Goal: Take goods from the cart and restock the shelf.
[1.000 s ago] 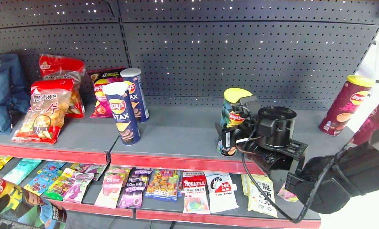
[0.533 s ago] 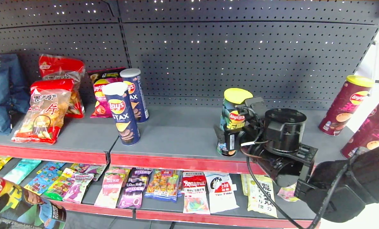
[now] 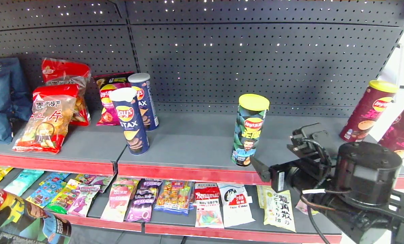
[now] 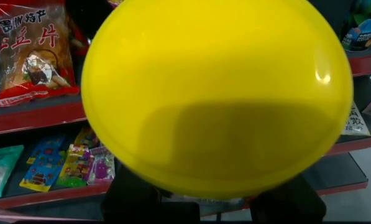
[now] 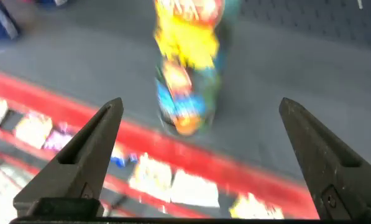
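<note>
1. The right gripper (image 5: pixel 201 106) sits low at the right of the head view, its jaws spread wide and holding nothing.
2. Just up-left of it, the green chip can (image 3: pixel 251 130) stands free near the shelf (image 3: pixel 195 142) front edge, long axis vertical, yellow lid up.
3. In the lower-left corner, the left gripper (image 4: pixel 204 205) appears clenched on a second chip can (image 3: pixel 25 220), which is tilted and likely the next to be shelved.

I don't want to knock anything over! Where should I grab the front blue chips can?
Grab the front blue can around the middle of its round body, coming straight from the front edge of the shelf. It stands upright near that edge, and the second blue can stands close behind it, so squeezing its left and right sides is probably safest.
</note>
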You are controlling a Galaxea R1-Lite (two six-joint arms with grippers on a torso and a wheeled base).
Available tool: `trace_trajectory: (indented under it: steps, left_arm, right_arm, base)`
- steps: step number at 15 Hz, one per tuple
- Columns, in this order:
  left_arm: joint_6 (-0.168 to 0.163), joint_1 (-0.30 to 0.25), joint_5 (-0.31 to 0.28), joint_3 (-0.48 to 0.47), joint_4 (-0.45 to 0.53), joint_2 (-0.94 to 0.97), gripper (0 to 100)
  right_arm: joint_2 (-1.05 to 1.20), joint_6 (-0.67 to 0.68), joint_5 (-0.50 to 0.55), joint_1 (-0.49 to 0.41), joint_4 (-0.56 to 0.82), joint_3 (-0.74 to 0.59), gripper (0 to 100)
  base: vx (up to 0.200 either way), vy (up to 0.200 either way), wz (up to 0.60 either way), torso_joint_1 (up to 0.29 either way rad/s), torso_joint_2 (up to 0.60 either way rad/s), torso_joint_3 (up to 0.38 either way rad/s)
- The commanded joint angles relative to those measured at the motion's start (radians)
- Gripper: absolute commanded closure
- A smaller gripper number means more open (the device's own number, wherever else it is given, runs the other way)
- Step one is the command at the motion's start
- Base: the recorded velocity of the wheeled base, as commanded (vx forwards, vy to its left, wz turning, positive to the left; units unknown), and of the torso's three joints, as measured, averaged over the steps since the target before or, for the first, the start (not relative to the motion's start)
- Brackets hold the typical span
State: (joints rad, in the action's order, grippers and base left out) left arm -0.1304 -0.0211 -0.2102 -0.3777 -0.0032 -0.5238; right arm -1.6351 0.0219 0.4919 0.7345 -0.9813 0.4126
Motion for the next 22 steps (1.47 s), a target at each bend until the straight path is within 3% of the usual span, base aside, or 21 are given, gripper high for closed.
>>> trace_trajectory:
  steps: [1,6,8,10,13,14,15,17,19,22]
  left_arm:
    - [0.000,0.000,0.000,-0.001,0.000,-0.002,100]
    - [0.000,0.000,-0.001,-0.007,-0.001,-0.005,100]
    - [-0.001,0.001,-0.006,-0.009,-0.003,-0.007,100]
    - [0.000,0.001,-0.008,-0.009,-0.004,-0.005,100]
    - [-0.001,0.004,-0.021,-0.021,-0.006,-0.007,100]
    - [-0.001,0.004,-0.038,-0.027,-0.006,-0.010,100]
    - [-0.001,0.004,-0.051,-0.038,-0.006,-0.013,100]
    - [-0.001,0.004,-0.064,-0.056,-0.006,-0.018,100]
    - [-0.001,0.004,-0.077,-0.067,-0.006,-0.018,100]
    - [-0.001,0.004,-0.071,-0.096,-0.006,-0.025,100]
  right_arm:
    - [0.051,0.003,-0.001,-0.066,-0.002,-0.052,0]
    - [0.070,0.001,-0.021,-0.107,-0.002,-0.037,0]
    - [0.201,-0.119,-0.102,-0.158,0.000,-0.018,0]
    - [0.320,-0.217,-0.210,-0.313,0.012,-0.044,0]
    - [0.439,-0.244,-0.329,-0.532,0.029,-0.123,0]
    - [0.495,-0.243,-0.391,-0.619,0.075,-0.152,0]
    - [0.604,-0.238,-0.527,-0.730,0.177,-0.186,0]
    - [0.782,-0.234,-0.667,-0.830,0.368,-0.196,0]
    - [0.977,-0.143,-0.691,-0.862,0.602,-0.201,0]
    - [1.195,-0.079,-0.653,-0.885,0.757,-0.267,0]
  base:
    - [0.000,0.000,0.00,0.000,0.00,0.000]
    - [0.000,0.000,0.00,0.000,0.00,0.000]
    - [0.000,0.000,0.00,0.000,0.00,0.000]
    - [0.000,0.000,0.00,0.000,0.00,0.000]
    - [0.000,0.000,0.00,0.000,0.00,0.000]
    - [0.000,0.000,0.00,0.000,0.00,0.000]
    - [0.000,0.000,0.00,0.000,0.00,0.000]
    - [0.000,0.000,0.00,0.000,0.00,0.000]
    - [0.000,0.000,0.00,0.000,0.00,0.000]
    - [0.000,0.000,0.00,0.000,0.00,0.000]
